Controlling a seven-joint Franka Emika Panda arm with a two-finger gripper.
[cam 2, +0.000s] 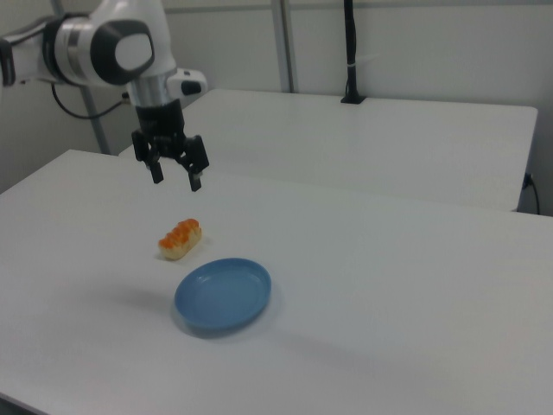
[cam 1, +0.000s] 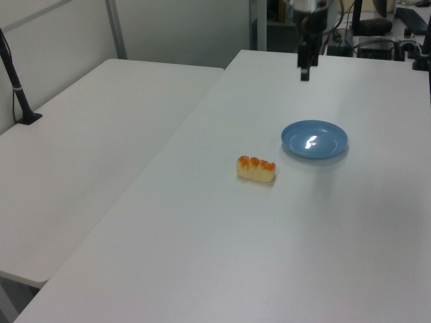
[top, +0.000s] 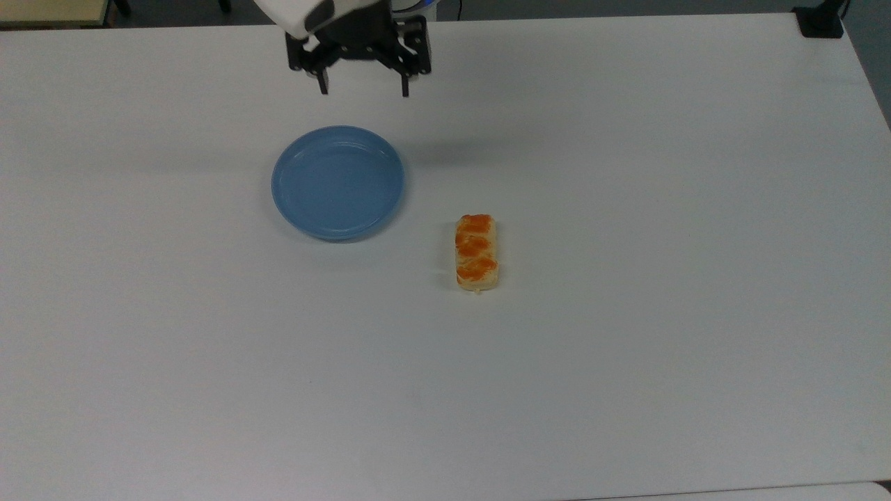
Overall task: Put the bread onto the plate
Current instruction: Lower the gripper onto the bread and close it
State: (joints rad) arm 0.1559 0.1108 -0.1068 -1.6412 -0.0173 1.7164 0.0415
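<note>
The bread (top: 477, 252) is a pale-yellow bar with orange-glazed patches, lying flat on the white table to the lower right of the plate in the top view; it also shows as the bread (cam 1: 256, 169) and the bread (cam 2: 180, 239). The light-blue plate (top: 337, 182) sits bare on the table, likewise the plate (cam 1: 314, 139) and the plate (cam 2: 223, 295). My gripper (top: 363, 90) hangs open and empty in the air beyond the plate's far rim, fingers pointing down. It appears high above the table as the gripper (cam 2: 177, 180) and the gripper (cam 1: 304, 73).
A white table (top: 626, 348) carries both objects with wide bare surface around them. A second white table (cam 1: 87, 155) adjoins it at the left view's left. A black clamp mount (top: 820, 21) sits at the top view's upper right corner.
</note>
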